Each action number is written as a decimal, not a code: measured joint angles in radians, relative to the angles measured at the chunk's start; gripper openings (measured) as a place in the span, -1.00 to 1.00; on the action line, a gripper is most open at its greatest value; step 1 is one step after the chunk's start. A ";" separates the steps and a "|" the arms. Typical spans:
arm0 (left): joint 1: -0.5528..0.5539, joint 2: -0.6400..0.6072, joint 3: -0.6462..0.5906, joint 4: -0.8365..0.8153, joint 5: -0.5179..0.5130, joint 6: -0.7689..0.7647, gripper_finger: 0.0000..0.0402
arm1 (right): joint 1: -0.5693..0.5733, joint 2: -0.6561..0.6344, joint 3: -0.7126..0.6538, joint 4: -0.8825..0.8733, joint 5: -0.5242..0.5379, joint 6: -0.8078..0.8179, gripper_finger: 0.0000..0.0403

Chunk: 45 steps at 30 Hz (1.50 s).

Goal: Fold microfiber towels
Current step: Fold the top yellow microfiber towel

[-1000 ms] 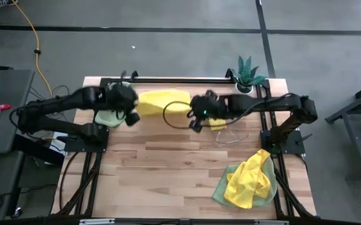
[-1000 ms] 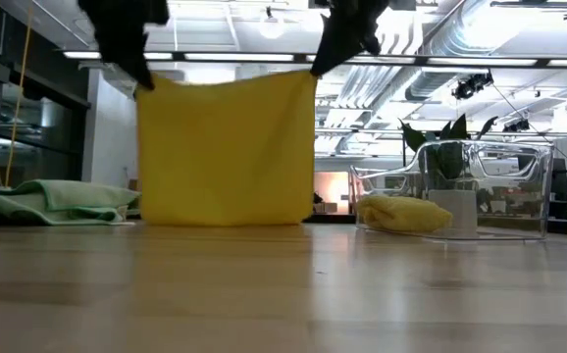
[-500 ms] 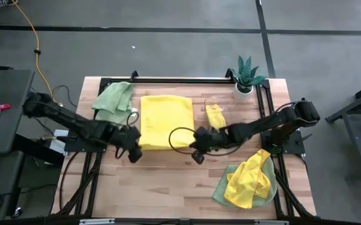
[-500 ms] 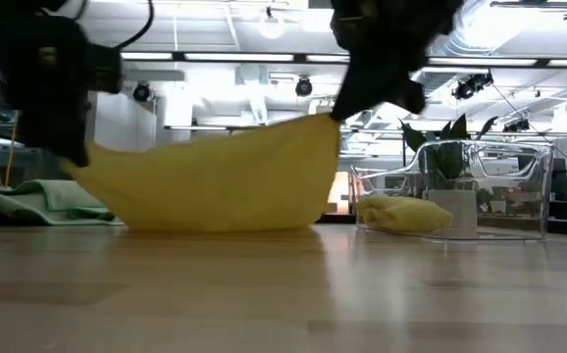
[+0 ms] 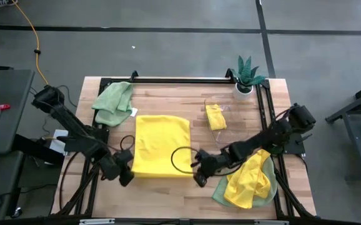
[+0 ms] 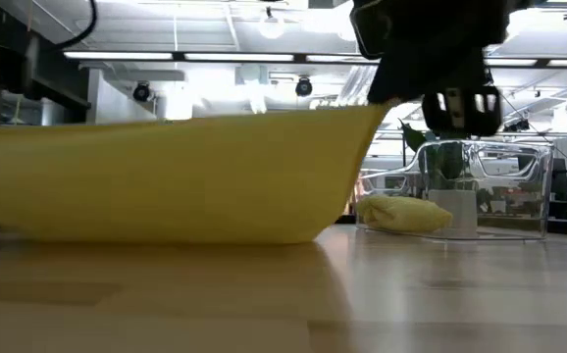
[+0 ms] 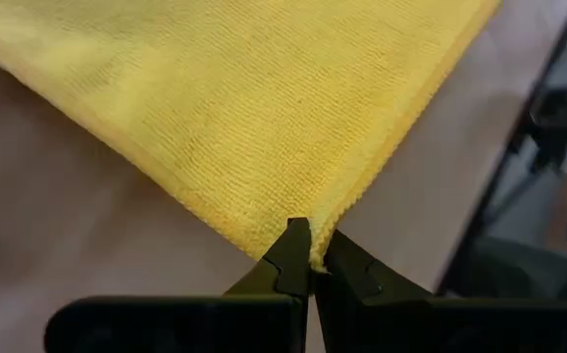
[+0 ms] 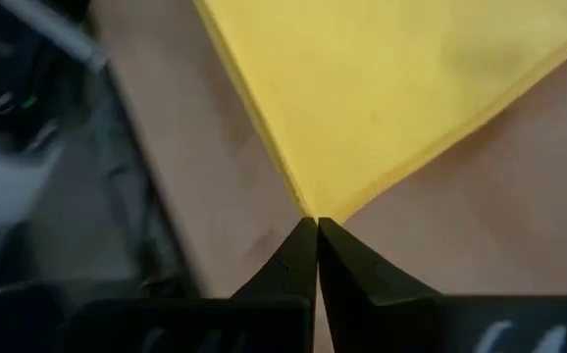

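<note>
A pale green towel (image 5: 113,102) lies bunched at the worktop's (image 5: 168,194) far left corner. The left tool (image 5: 125,177) pinches one near corner of the yellow towel (image 5: 161,145), which is spread mid-worktop with its near edge lifted; the right tool (image 5: 198,177) pinches the other near corner. Right of them, a folded yellow towel (image 5: 215,117) sits in a clear bin (image 6: 480,191), and more towels (image 5: 249,181) are heaped at the near right.

Both arms were dark, near-black, built of slim tubular links joined by bulkier rounded joints. A thin black cable (image 5: 179,160) looped out beside the right arm's wrist, and another curled by the left arm's. Each gripper's fingers (image 7: 293,260) were matte black and wedge-shaped, tapering to narrow tips. The right gripper (image 6: 431,59) looked like a blocky black housing with a pale marking.
</note>
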 joint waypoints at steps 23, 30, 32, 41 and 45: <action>0.061 -0.082 0.000 0.037 0.065 0.088 -1.00 | -0.116 0.016 0.068 0.039 -0.095 -0.325 -1.00; 0.051 -0.078 0.000 0.039 0.075 0.058 -1.00 | -0.074 0.017 0.068 0.048 -0.119 -0.564 -0.62; 0.051 -0.078 0.000 0.039 0.080 0.053 -1.00 | -0.055 0.019 0.068 0.060 -0.099 -0.614 -0.43; 0.052 -0.078 0.000 0.045 0.096 0.029 -1.00 | 0.028 0.193 0.211 0.068 -0.084 -0.729 0.15; 0.052 -0.078 0.000 0.048 0.100 0.029 -1.00 | 0.061 0.327 0.395 -0.078 -0.049 -0.864 0.17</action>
